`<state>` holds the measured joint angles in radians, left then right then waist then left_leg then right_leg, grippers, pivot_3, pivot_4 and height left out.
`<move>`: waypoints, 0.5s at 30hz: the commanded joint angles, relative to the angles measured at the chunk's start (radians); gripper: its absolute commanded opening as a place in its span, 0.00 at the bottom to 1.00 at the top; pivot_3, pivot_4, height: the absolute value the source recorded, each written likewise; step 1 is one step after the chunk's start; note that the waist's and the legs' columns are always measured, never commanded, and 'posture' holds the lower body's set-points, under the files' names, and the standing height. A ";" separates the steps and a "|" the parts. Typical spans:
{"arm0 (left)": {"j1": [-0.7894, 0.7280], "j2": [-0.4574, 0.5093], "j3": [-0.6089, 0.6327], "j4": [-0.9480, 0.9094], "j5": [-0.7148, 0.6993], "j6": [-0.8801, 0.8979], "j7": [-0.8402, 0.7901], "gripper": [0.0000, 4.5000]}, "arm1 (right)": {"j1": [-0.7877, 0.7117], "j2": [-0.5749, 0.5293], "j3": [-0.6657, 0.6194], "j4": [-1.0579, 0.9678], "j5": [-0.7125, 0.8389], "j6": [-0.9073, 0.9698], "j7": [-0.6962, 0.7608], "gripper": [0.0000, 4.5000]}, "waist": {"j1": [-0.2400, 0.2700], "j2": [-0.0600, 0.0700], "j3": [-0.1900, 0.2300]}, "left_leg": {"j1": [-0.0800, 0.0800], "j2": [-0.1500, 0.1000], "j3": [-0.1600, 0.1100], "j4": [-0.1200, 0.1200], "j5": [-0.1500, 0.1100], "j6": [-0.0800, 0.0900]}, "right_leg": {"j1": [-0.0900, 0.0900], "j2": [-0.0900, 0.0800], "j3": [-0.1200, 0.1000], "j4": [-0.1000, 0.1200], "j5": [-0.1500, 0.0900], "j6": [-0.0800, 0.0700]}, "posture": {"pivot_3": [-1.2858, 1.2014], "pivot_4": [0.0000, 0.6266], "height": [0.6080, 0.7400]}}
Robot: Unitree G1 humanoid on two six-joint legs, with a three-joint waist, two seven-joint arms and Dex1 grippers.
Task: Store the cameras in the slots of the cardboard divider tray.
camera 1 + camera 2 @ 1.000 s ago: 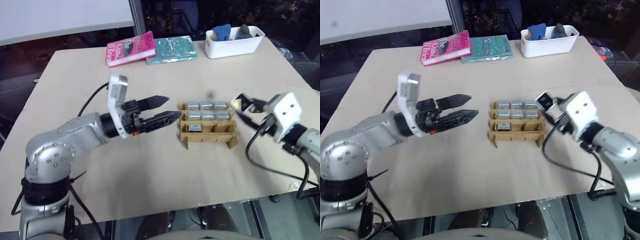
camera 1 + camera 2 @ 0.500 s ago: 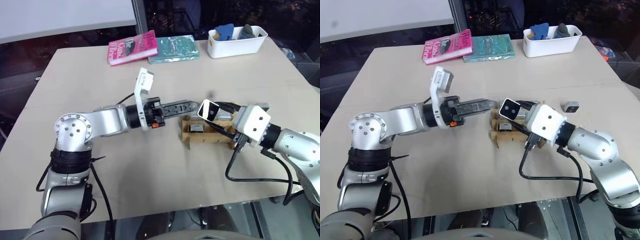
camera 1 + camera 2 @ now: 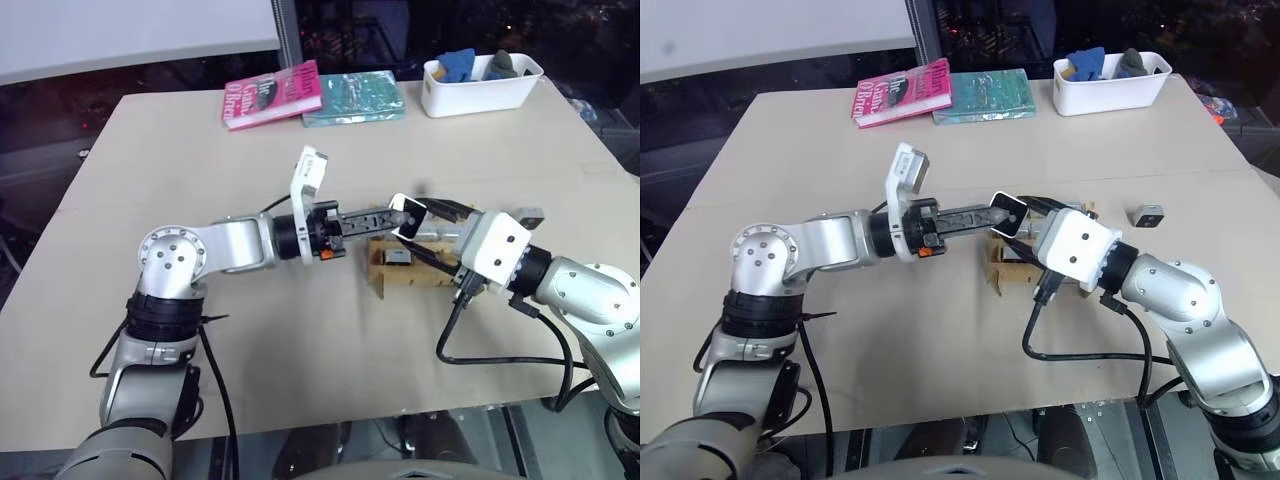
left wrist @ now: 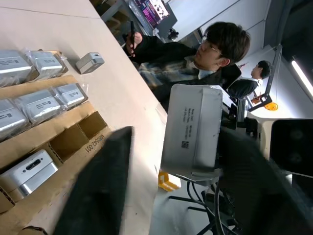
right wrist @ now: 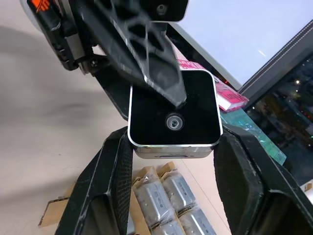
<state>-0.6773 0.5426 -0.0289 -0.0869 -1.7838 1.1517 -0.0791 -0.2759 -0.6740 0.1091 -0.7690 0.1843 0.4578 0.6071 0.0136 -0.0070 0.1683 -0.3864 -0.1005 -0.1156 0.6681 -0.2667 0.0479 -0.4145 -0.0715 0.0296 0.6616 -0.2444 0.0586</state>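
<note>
Between both tools: one camera [image 5: 173,115], clamped by right tool [image 5: 171,147], left tool [image 3: 385,214] closing onto it. Risk: mistimed release drops it onto divider tray [image 3: 425,272] beneath.

camera [image 5: 173,115]: black-faced, held aloft | cardboard divider tray [image 3: 385,277]: seven filled

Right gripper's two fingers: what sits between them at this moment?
A camera, black square face with its lens outward, sits between the right gripper's fingers in the right wrist view. The left gripper's fingertip lies across that face.
</note>
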 commanded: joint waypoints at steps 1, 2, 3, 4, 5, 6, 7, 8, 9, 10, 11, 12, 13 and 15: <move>-0.037 -0.003 0.015 0.003 0.017 0.006 -0.032 0.17 | -0.016 0.016 -0.026 -0.060 0.050 0.022 0.004 0.41 | 0.000 0.000 0.000 | 0.000 0.000 0.000 0.000 0.000 0.000 | 0.000 0.000 0.000 0.000 0.000 0.000 | 0.52 0.24 1.00; -0.041 -0.005 0.016 0.007 0.024 0.008 -0.040 0.16 | -0.017 0.020 -0.031 -0.059 0.060 0.029 0.005 0.63 | 0.000 0.000 0.000 | 0.000 0.000 0.000 0.000 0.000 0.000 | 0.000 0.000 0.000 0.000 0.000 0.000 | 0.52 0.24 1.00; -0.048 -0.006 0.020 0.010 0.033 0.009 -0.053 0.16 | -0.012 0.020 -0.036 -0.062 0.071 0.036 0.008 0.70 | 0.000 0.000 0.000 | 0.000 0.000 0.000 0.000 0.000 0.000 | 0.000 0.000 0.000 0.000 0.000 0.000 | 0.52 0.24 1.00; -0.055 -0.007 0.024 0.014 0.042 0.012 -0.064 0.16 | -0.007 0.016 -0.037 -0.066 0.073 0.039 0.011 0.80 | -0.001 0.000 0.000 | 0.000 0.000 0.000 0.000 0.000 0.000 | 0.000 0.000 0.000 0.000 0.000 0.000 | 0.52 0.24 1.00; -0.063 -0.007 0.026 0.016 0.057 0.014 -0.080 0.16 | 0.000 0.011 -0.037 -0.070 0.071 0.041 0.011 0.85 | 0.000 0.000 0.000 | 0.000 0.000 0.000 0.000 0.000 0.000 | 0.000 0.000 0.000 0.000 0.000 0.000 | 0.52 0.24 1.00; -0.071 -0.006 0.027 0.020 0.077 0.016 -0.098 0.16 | 0.004 0.007 -0.035 -0.071 0.061 0.042 0.006 0.95 | 0.000 0.000 0.000 | 0.000 0.000 0.000 0.000 0.000 0.000 | 0.000 0.000 0.000 0.000 0.000 0.000 | 0.52 0.24 1.00; -0.080 -0.005 0.027 0.020 0.111 0.014 -0.125 0.16 | 0.017 0.002 -0.039 -0.075 0.041 0.044 -0.009 0.99 | 0.000 0.000 0.000 | 0.000 0.000 0.000 0.000 0.000 0.000 | 0.000 0.000 0.000 0.000 0.000 0.000 | 0.52 0.24 1.00; -0.101 0.003 0.015 0.025 0.180 0.005 -0.177 0.16 | 0.054 -0.003 -0.063 -0.088 0.034 0.063 -0.027 0.99 | 0.001 0.000 0.000 | 0.000 0.000 0.000 0.000 0.000 0.000 | 0.000 0.000 0.000 0.000 0.000 0.000 | 0.52 0.24 1.00; -0.122 0.012 -0.005 0.031 0.253 -0.006 -0.233 0.16 | 0.096 0.007 -0.102 -0.101 0.059 0.082 -0.036 0.99 | 0.004 -0.001 0.000 | 0.000 0.000 0.000 0.000 0.000 0.000 | 0.000 0.000 0.000 0.000 0.000 0.000 | 0.52 0.24 1.00; -0.143 0.020 -0.030 0.038 0.331 -0.023 -0.300 0.16 | 0.137 0.024 -0.150 -0.111 0.113 0.097 -0.034 0.99 | 0.006 -0.001 0.000 | -0.001 0.000 -0.001 0.000 0.000 0.000 | 0.000 0.000 -0.001 0.000 0.000 0.000 | 0.52 0.24 1.00; -0.165 0.029 -0.071 0.039 0.424 -0.055 -0.377 0.16 | 0.191 0.032 -0.209 -0.127 0.160 0.117 -0.026 0.99 | 0.007 -0.001 0.000 | -0.001 -0.001 -0.001 0.000 0.000 0.000 | 0.000 0.000 -0.002 -0.001 0.000 0.000 | 0.52 0.24 1.00; -0.183 0.038 -0.123 0.037 0.523 -0.100 -0.458 0.16 | 0.241 0.037 -0.266 -0.138 0.201 0.124 -0.011 0.99 | 0.008 -0.001 0.000 | -0.001 -0.001 -0.001 0.000 0.000 0.000 | 0.000 0.000 -0.002 -0.001 0.000 0.000 | 0.52 0.24 1.00; -0.199 0.047 -0.188 0.035 0.631 -0.158 -0.543 0.16 | 0.302 0.028 -0.325 -0.153 0.231 0.126 0.015 0.99 | 0.009 -0.001 0.000 | -0.002 -0.001 -0.001 0.000 0.000 0.000 | 0.000 0.000 -0.002 -0.001 0.000 0.000 | 0.52 0.24 1.00; -0.227 0.034 -0.278 0.069 0.784 -0.246 -0.665 0.16 | 0.402 0.023 -0.426 -0.183 0.279 0.118 0.045 0.99 | 0.014 0.000 -0.001 | -0.002 -0.002 -0.001 0.000 0.000 0.000 | 0.000 0.000 -0.002 -0.002 0.000 0.000 | 0.52 0.24 1.00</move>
<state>-0.8836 0.5869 -0.2470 -0.0220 -1.1154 0.9833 -0.6346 0.1072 -0.6456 -0.2301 -0.8857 0.4113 0.5876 0.6274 0.0271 -0.0075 0.1678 -0.3883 -0.1018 -0.1161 0.6673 -0.2668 0.0482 -0.4140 -0.0714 0.0279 0.6588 -0.2444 0.0585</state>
